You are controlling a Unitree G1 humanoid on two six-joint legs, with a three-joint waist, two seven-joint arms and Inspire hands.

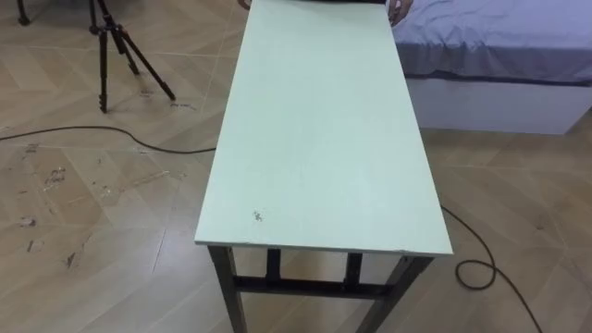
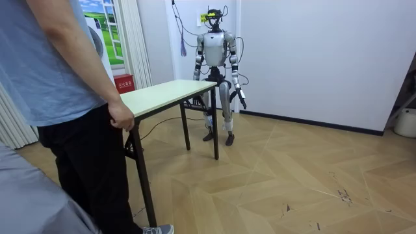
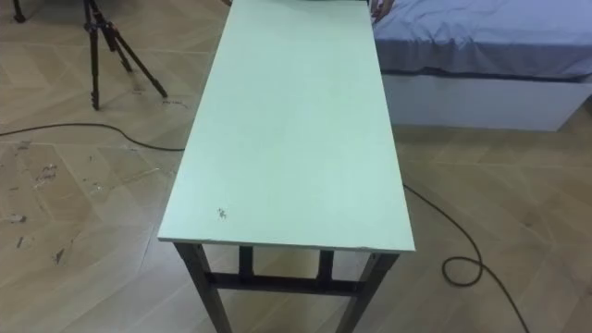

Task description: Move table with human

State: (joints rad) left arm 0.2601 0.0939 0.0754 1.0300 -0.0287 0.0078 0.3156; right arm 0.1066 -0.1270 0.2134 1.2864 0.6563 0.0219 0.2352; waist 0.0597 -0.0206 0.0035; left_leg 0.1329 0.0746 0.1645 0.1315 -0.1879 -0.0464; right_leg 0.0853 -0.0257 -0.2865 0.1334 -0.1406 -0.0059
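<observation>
Wood floor [image 1: 83,213] room w/ a bed [image 1: 499,55] and tripod [image 1: 116,46] nearby: the table [image 1: 314,139] stands w/ legs on the floor, robot at one short end, a person [image 2: 65,78] at the opp. end w/ the person's hand [image 2: 121,117] curled on that edge. Robot's left hand [image 2: 242,97] hangs by its side, off the table, fingers too small to read; right arm drops behind the tabletop, so can't tell that hand's state either. Judging by this, the task's barely begun: robot's hold, the lift and the carry are all left to do.

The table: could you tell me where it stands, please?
In the eye views the table runs straight ahead, bed far right, tripod far left; a person's hand holds its far end.
</observation>
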